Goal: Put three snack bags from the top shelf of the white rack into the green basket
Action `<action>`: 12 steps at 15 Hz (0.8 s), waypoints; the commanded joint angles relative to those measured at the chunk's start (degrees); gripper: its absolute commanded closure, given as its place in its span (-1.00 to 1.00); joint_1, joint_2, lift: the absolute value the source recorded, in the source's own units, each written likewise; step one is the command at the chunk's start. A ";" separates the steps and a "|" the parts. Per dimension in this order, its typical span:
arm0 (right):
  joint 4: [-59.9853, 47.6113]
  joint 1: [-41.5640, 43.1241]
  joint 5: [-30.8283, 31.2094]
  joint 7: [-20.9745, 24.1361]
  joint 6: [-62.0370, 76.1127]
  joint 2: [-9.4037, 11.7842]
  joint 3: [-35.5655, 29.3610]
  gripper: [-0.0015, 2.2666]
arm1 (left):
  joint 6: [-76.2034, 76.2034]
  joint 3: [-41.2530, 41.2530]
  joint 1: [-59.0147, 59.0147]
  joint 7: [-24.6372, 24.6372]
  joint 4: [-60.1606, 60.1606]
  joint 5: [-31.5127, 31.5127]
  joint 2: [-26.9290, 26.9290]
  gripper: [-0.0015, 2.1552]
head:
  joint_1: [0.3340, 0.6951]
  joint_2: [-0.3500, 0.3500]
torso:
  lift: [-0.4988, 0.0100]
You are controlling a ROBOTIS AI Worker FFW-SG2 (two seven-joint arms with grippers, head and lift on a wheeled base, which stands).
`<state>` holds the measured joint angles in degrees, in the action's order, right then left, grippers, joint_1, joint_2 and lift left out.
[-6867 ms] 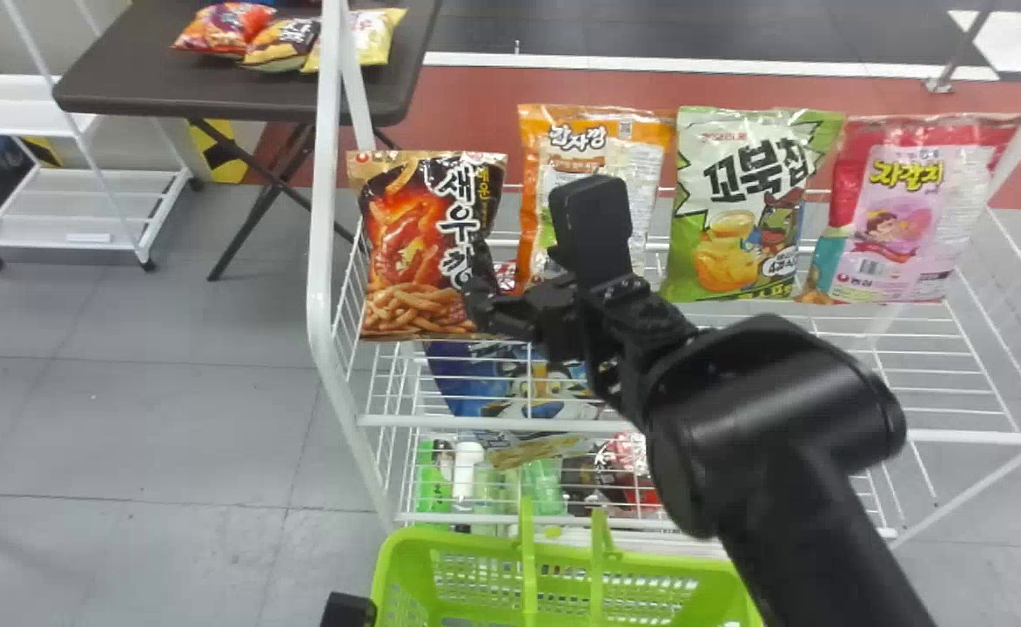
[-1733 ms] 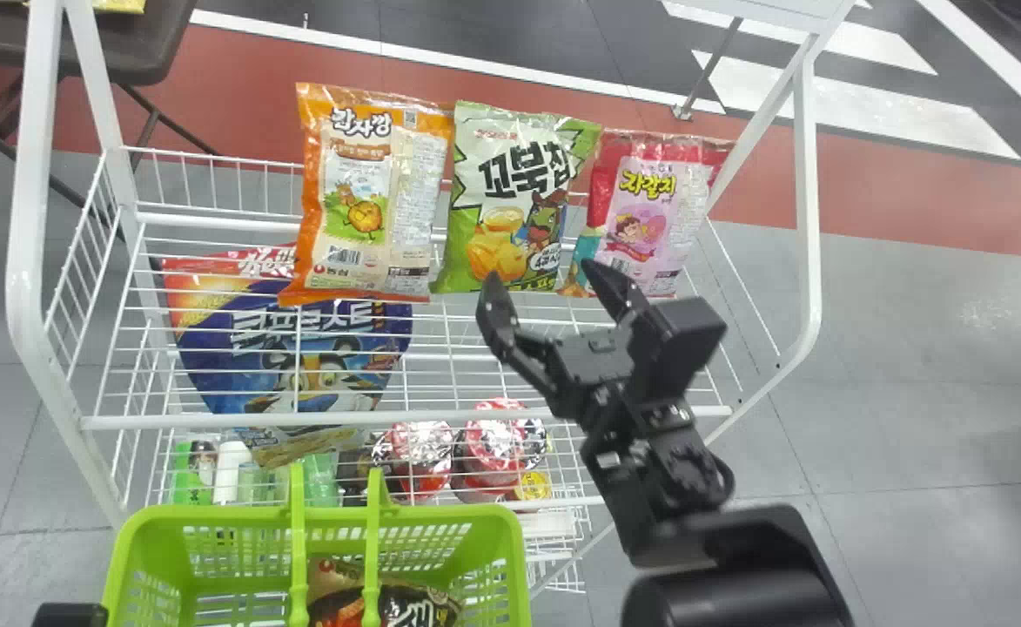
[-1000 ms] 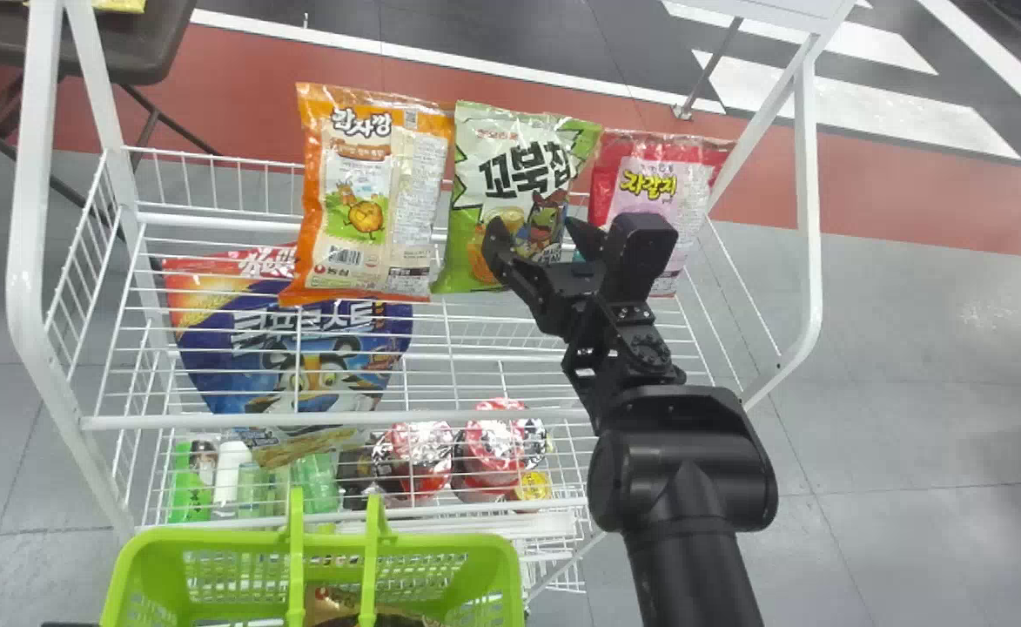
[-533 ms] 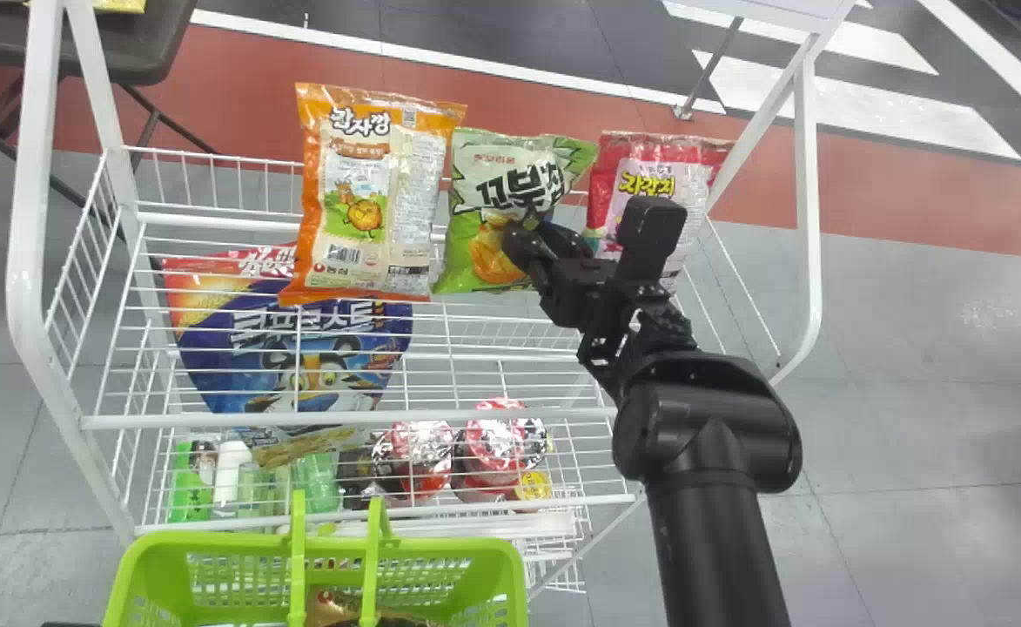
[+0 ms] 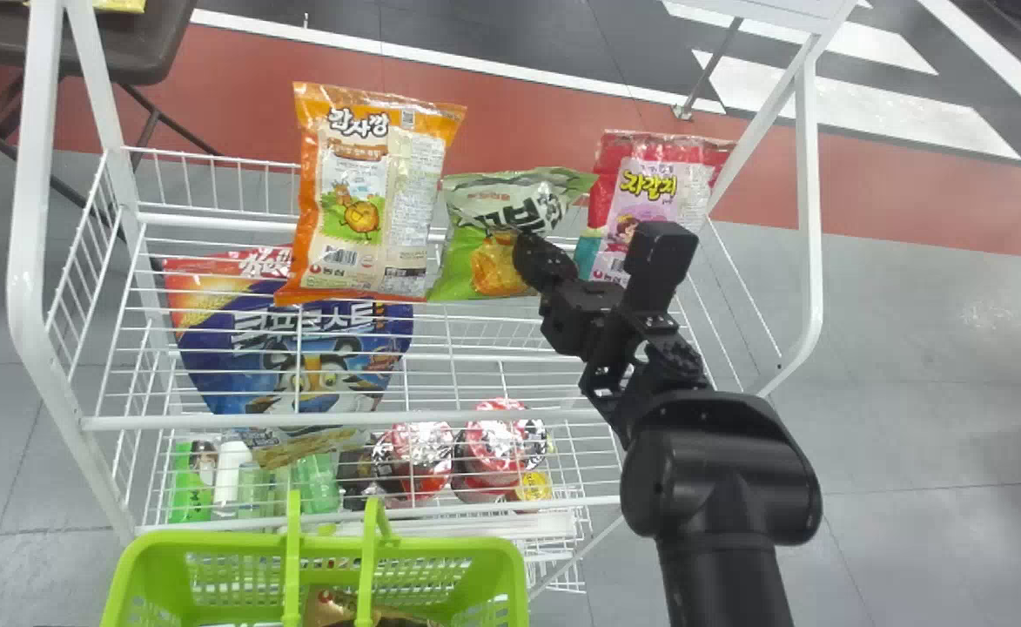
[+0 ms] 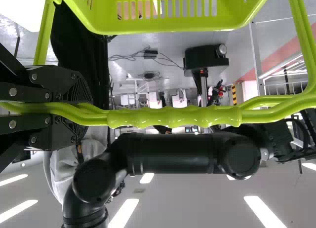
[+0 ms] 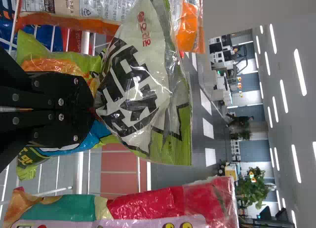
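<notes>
Green bag crumpled down at its top since the earlier frame, right gripper clenched on its front, bag between orange bag and pink bag, at rack.

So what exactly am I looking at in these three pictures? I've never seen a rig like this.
It's a two-armed robot. One picture looks forward and down from its head; the other two come from its wrists, the right one turned sideways and the left one upside down. The right gripper pinches a green snack bag at the top shelf of the white rack. An orange snack bag and a pink-and-red one flank it. The left gripper is closed on the handle of the green basket, where another bag lies.
</notes>
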<state>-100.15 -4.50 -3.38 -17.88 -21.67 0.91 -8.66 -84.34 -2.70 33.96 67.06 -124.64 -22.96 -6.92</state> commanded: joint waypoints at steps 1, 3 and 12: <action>-4.88 -3.50 -0.04 1.27 0.09 -0.03 0.04 0.91 | 0.01 -0.11 0.41 0.08 -0.52 0.02 -0.11 0.97 | 1.00 -1.00 | 0.96; -9.80 -6.93 -0.13 2.41 0.09 -0.03 -0.31 0.91 | 0.01 0.06 0.93 0.08 -1.57 -0.07 -0.20 0.97 | 1.00 -1.00 | 0.96; -38.10 -36.81 -11.29 -1.89 -3.96 -0.20 -9.71 0.91 | -0.17 1.47 0.67 -0.62 -2.45 -0.33 -0.11 0.97 | 1.00 -1.00 | 0.96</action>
<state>-135.99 -37.26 -10.76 -18.80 -24.06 0.79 -16.26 -84.46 -1.38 34.66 66.66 -127.04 -23.30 -7.10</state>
